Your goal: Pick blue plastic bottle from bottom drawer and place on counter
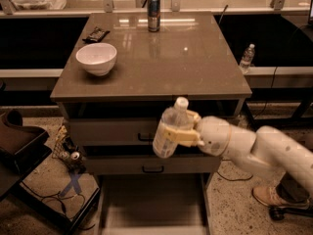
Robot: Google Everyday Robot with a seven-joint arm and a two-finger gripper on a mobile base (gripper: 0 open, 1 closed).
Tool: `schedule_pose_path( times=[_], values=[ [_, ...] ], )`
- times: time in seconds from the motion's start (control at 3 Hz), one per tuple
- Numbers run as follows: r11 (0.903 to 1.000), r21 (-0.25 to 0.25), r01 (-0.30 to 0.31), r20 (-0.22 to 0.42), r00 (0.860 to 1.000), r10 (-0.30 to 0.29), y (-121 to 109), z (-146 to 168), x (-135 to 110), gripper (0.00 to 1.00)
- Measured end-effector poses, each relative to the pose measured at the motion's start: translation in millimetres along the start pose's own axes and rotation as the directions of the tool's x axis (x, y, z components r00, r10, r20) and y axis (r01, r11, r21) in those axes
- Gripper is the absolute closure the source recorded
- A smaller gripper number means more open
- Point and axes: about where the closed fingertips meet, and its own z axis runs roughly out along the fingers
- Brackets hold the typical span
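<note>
The blue plastic bottle [169, 129], clear with a white cap and a pale label band, is held in my gripper [182, 127]. It tilts slightly and hangs in front of the upper drawers, just below the counter's front edge. The gripper's yellowish fingers [188, 137] are shut around the bottle's middle; my white arm [259, 148] comes in from the right. The bottom drawer [151, 204] is pulled open below, its grey floor bare. The counter [186, 65] is the glossy grey-brown top above.
On the counter stand a white bowl [96, 58] at left, a dark packet [95, 34] behind it and a blue-and-silver can [153, 13] at the back. A second small bottle [247, 58] stands far right. Cables and clutter [68, 153] lie on the floor at left.
</note>
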Motion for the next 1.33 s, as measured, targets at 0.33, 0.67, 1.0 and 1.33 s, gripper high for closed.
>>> schedule_pose_path(
  times=[0.33,0.67,1.0,1.33],
  values=[
    [0.9985,0.024,0.048,-0.015,0.999,-0.048,3.4,13.2,-52.6,1.00],
    [0.9891,0.076,0.127,-0.053,0.991,-0.123,-6.8,32.3,-110.5,1.00],
    [0.9728,0.124,0.196,-0.093,0.978,-0.185,-27.5,48.0,-159.2,1.00],
    [0.9529,0.154,0.261,-0.146,0.960,-0.240,-71.8,63.0,-196.7,1.00]
  ],
)
